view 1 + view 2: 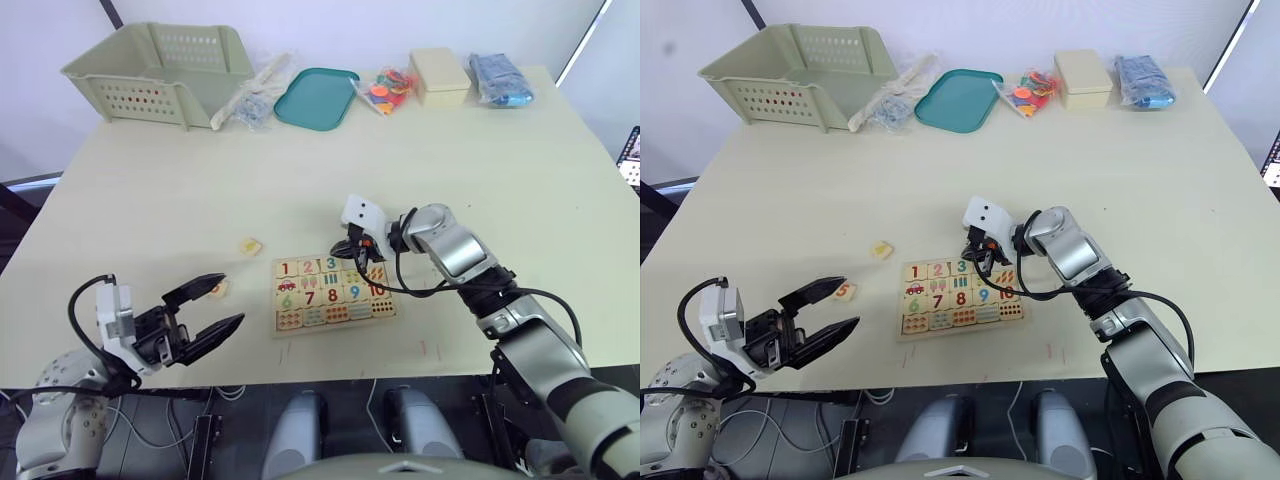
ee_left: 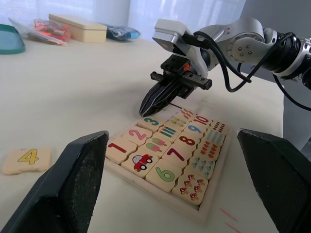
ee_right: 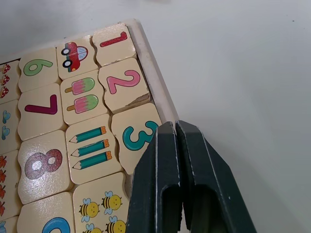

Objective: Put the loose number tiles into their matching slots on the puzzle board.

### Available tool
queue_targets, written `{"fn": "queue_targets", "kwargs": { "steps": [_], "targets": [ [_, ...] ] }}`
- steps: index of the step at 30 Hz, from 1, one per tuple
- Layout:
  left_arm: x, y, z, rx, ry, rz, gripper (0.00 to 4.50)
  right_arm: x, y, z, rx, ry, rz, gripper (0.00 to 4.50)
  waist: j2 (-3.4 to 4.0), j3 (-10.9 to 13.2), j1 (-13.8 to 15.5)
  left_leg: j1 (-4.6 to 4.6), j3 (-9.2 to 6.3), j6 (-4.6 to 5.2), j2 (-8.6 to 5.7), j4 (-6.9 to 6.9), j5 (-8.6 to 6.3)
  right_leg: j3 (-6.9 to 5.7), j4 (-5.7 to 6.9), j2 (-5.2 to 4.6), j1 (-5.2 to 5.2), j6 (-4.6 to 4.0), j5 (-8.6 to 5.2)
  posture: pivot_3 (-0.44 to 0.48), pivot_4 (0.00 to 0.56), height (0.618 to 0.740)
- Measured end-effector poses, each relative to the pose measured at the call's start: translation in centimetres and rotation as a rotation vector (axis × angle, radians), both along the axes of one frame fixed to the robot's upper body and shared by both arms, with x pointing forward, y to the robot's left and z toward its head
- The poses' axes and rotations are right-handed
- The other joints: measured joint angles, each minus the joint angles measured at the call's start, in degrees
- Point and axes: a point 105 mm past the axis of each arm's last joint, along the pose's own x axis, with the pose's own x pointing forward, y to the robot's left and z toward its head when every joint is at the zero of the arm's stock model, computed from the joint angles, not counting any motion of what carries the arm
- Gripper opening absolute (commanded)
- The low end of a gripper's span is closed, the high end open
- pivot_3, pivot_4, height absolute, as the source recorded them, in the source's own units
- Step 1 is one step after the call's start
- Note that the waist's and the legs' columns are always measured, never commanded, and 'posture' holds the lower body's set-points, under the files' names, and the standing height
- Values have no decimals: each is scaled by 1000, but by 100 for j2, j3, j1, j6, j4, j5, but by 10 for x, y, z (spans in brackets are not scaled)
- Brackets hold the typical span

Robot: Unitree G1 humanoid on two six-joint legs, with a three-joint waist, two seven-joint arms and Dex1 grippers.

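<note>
The puzzle board (image 1: 387, 312) lies near the table's front edge, with tiles 1, 2 and 3 (image 3: 138, 138) in its far row. My right gripper (image 1: 353, 258) is shut with nothing held; its tips (image 3: 174, 127) rest at the far edge of the 3 tile, by the board's rim. Two loose number tiles lie left of the board: the 4 (image 1: 250, 244) further back and the 5 (image 1: 845, 291) nearer. My left gripper (image 1: 851, 303) hovers open over the front left of the table, its upper finger just in front of the 5 tile.
Along the back edge stand a green basket (image 1: 160, 65), a clear bag of bits (image 1: 255, 100), a teal tray (image 1: 316, 97), a heap of bright plastic pieces (image 1: 392, 88), a beige box (image 1: 440, 76) and a blue bag (image 1: 500, 78).
</note>
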Motion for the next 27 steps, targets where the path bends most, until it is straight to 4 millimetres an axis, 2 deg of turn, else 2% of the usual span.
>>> {"fn": "queue_targets", "kwargs": {
  "steps": [27],
  "targets": [
    [1, -9, 9, 3, -5, 2, 4500, -6, 3, 2, -4, 7, 20, 64, 0, 0, 1, 0, 0, -1, 0, 0, 1, 1, 1, 0, 0, 0, 0, 0, 150, 740]
  ]
}}
